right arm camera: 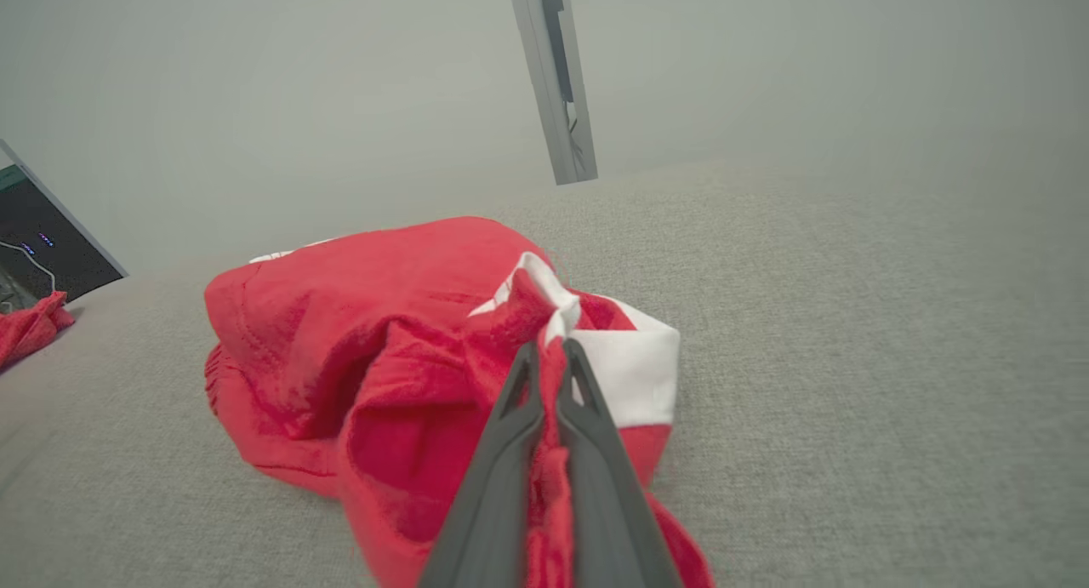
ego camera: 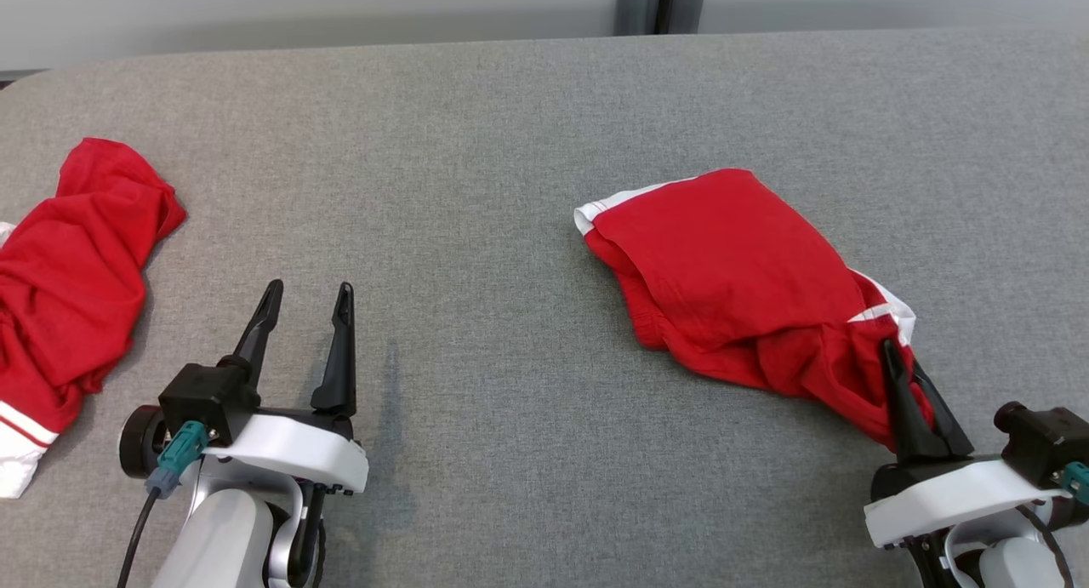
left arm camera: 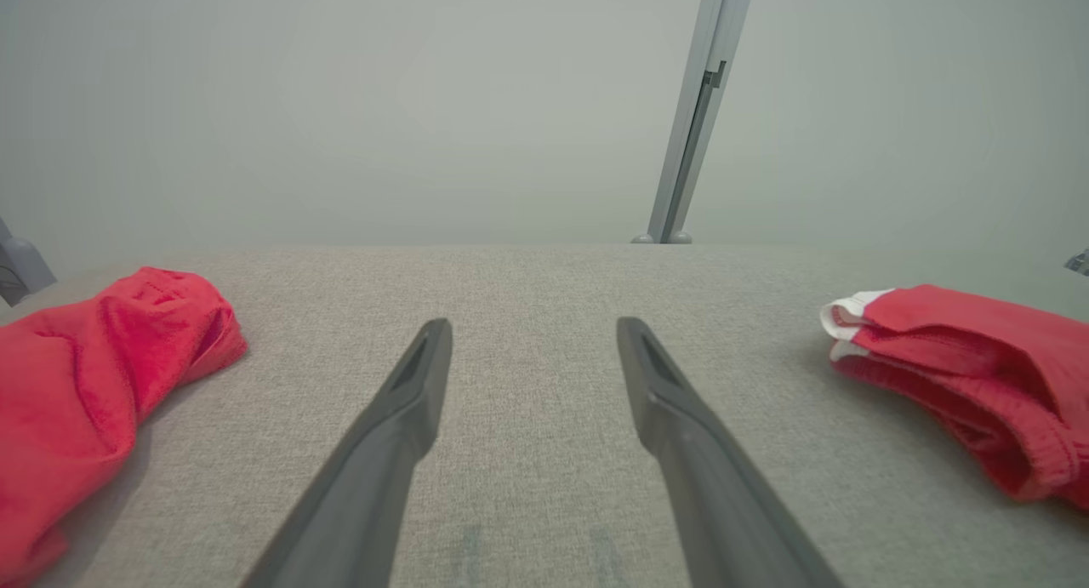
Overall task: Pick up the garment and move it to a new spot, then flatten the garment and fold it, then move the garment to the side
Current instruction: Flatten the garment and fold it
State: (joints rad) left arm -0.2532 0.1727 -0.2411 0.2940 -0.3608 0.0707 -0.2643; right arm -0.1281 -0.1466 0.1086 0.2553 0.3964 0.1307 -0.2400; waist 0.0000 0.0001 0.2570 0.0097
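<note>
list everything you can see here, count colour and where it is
table: one, grey cloth-covered, under everything
garment: one, red with white trim, loosely bunched on the table's right half
second garment: one, red with white trim, crumpled at the table's left edge
post: one, grey, upright behind the table's far edge
left tool: one, dark fingers, open and holding nothing, over bare table at lower left
right tool: one, dark fingers, shut on the garment's near corner, lower right
</note>
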